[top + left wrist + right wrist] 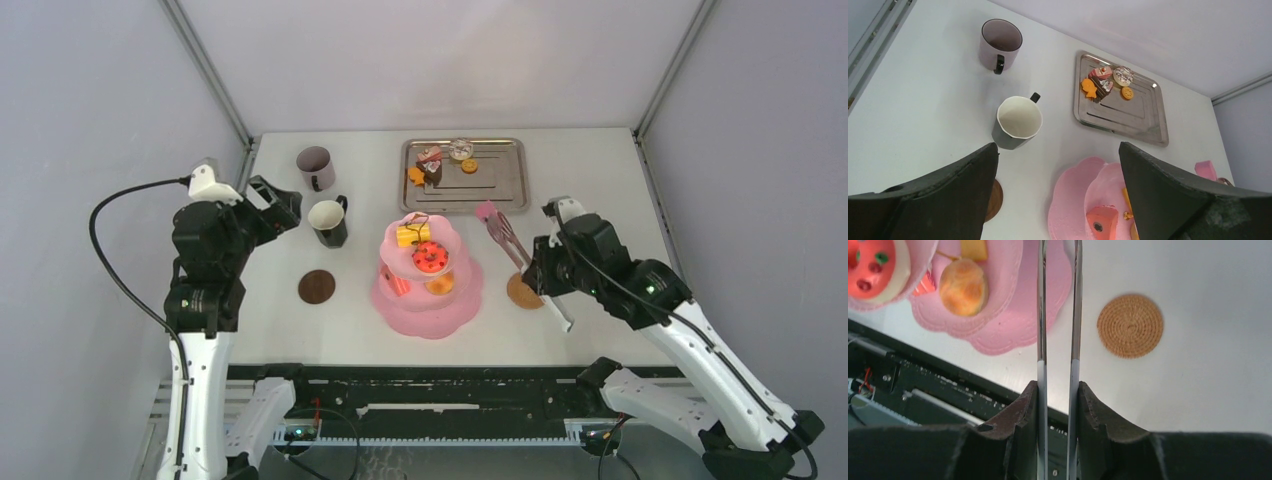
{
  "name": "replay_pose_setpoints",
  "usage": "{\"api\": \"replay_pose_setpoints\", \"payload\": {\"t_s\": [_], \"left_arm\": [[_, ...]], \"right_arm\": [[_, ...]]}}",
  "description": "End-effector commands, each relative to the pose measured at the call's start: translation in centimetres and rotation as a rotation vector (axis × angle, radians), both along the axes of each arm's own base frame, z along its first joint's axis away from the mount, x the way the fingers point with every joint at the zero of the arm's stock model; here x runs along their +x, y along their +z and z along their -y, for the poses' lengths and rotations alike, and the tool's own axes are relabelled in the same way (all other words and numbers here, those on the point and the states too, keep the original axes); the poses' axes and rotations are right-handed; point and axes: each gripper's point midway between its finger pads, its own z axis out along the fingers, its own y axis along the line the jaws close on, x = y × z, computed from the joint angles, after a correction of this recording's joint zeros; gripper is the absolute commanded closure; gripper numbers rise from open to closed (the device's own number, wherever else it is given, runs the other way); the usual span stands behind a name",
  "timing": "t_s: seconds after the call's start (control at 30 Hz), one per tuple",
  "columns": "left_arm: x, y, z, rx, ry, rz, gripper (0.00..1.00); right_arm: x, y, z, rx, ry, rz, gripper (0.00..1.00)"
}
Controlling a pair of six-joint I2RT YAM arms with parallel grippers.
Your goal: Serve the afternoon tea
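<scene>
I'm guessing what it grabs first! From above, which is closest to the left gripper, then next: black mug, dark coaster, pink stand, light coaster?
Starting from the left gripper, in the top view:
1. black mug, just beside it on the left side.
2. dark coaster, left side, toward the near edge.
3. pink stand, middle of the table.
4. light coaster, over on the right side.

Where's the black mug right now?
Top view, left of centre: the black mug stands upright between the mauve mug behind it and the dark coaster in front, left of the pink stand.
</scene>
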Motion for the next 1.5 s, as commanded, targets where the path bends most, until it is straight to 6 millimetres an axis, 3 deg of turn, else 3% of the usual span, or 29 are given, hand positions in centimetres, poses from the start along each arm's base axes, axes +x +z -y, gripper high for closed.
{"api": "replay_pose_setpoints", "payload": {"t_s": [0.0, 0.17, 0.27, 0.57, 0.73, 1.13, 1.27, 1.47], "left_arm": [[-0.4, -0.1, 0.3, -0.007, -0.017, 0.014, 0.06], [-0.6, -0.3, 0.4, -0.009, -0.023, 0.008, 0.06], [-0.7, -0.5, 0.5, -0.015, -0.028, 0.007, 0.06], [-1.3, -0.6, 0.3, -0.009, -0.016, 0.004, 0.06], [-1.4, -0.5, 0.2, -0.009, -0.012, 0.002, 0.06], [-1.3, -0.4, 0.0, -0.007, 0.002, -0.002, 0.06], [-1.2, -0.5, -0.1, -0.008, 0.006, -0.006, 0.06], [-1.1, -0.7, -0.1, -0.008, 0.003, -0.013, 0.06]], "right_arm": [[-2.9, -0.1, 1.0, 0.018, -0.039, -0.050, 0.90], [-4.5, -2.5, 2.0, -0.009, -0.088, -0.108, 0.90], [-4.6, -3.7, 1.3, 0.005, -0.083, -0.129, 0.90], [-3.1, -6.3, -3.8, 0.020, 0.014, -0.152, 0.91], [-1.4, -6.8, -6.8, 0.044, 0.079, -0.131, 0.91], [0.5, -8.8, -11.8, 0.084, 0.202, -0.141, 0.89], [0.9, -9.7, -12.5, 0.073, 0.216, -0.150, 0.83], [0.9, -10.3, -12.6, 0.055, 0.207, -0.163, 0.58]]}}
